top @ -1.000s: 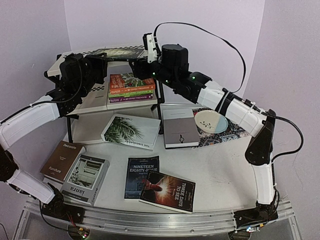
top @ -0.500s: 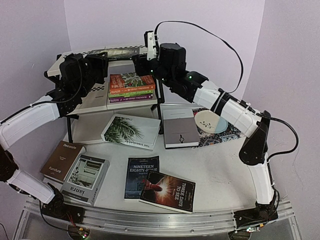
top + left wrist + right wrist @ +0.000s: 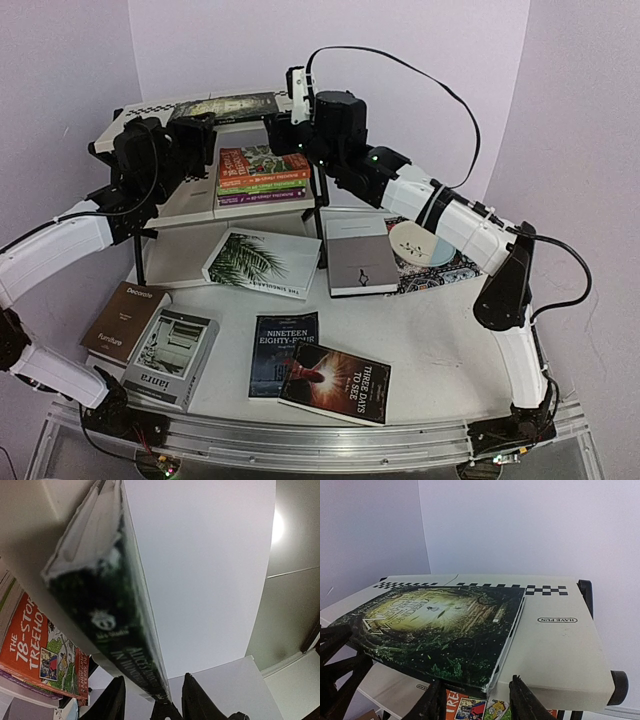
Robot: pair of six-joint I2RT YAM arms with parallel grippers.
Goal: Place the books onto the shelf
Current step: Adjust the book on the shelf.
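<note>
The dark green book (image 3: pixel 225 105) lies flat on the top tier of the shelf (image 3: pixel 190 205), which stands at eleven o'clock on the table (image 3: pixel 440 330). The left gripper (image 3: pixel 153 682) meets the book from its seven o'clock side. Its fingers straddle the spine edge with a sliver of gap on each side, so it is unclenched. The right gripper (image 3: pixel 477 682) sits at the book's three o'clock, jaws parted and empty, with the book's near corner just beyond the fingertips. On the tier below rests the stack of Treehouse paperbacks (image 3: pixel 263 172). Toward the shelf's five o'clock, the palm-leaf book (image 3: pixel 262 262) and the grey book (image 3: pixel 360 262) are down at table level.
</note>
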